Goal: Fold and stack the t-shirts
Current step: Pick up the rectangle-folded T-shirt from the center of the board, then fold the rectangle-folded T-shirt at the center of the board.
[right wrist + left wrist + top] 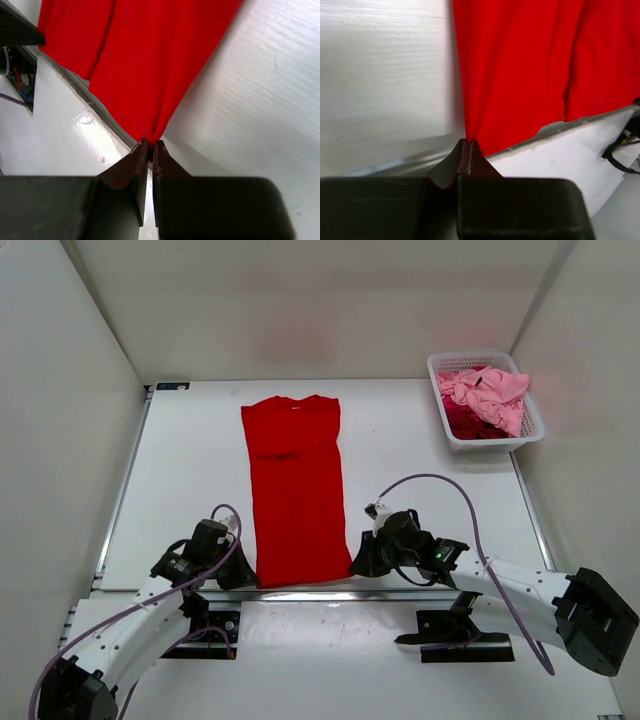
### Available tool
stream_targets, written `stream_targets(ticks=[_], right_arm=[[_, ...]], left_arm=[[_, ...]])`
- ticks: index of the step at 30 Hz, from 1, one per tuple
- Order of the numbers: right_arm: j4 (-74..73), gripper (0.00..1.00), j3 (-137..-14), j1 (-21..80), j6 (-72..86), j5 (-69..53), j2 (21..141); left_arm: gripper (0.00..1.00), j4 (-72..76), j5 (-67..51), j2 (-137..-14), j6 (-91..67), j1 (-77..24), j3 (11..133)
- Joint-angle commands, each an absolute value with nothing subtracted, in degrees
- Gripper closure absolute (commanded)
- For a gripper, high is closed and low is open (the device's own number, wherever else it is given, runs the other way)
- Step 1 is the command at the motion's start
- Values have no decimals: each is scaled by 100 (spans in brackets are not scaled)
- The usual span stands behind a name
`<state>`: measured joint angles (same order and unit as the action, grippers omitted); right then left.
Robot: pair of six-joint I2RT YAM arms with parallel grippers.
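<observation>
Left gripper (469,142), right gripper (150,144) clamp bright red shirt (295,490), probably hem corners.

The bright red t-shirt (296,490) lies flat, folded narrow; pink t-shirt (490,390) crumpled atop seemingly magenta cloth (465,422).

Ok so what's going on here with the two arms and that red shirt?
The bright red t-shirt lies as a long strip on the table. The left end effector is shut on its near left corner, the right end effector on the near right one. A light pink shirt and a magenta shirt sit crumpled in the white basket, far right.
</observation>
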<state>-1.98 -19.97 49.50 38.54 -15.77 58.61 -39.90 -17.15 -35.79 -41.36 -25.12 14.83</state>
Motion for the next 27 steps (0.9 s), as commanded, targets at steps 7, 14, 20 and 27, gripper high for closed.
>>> stream_targets(ticks=[7,14,20,27], right_arm=[[-871,100,-3742,3852,2858,-1810,6475],[-870,100,-5316,2892,2295,-2250,8005],[-800,100,-6555,2435,2223,-2496,9218],[-1002,100,-7846,2110,2153,-2751,10308]], left_arm=[[100,-4097,-1406,-4551,-3578,-2084,3383],[100,-3297,-1082,-6011,-3366,-1512,4165],[100,-2962,-880,-7135,-3305,-1213,4859],[100,-2760,-747,-8497,-3261,-1151,5782]])
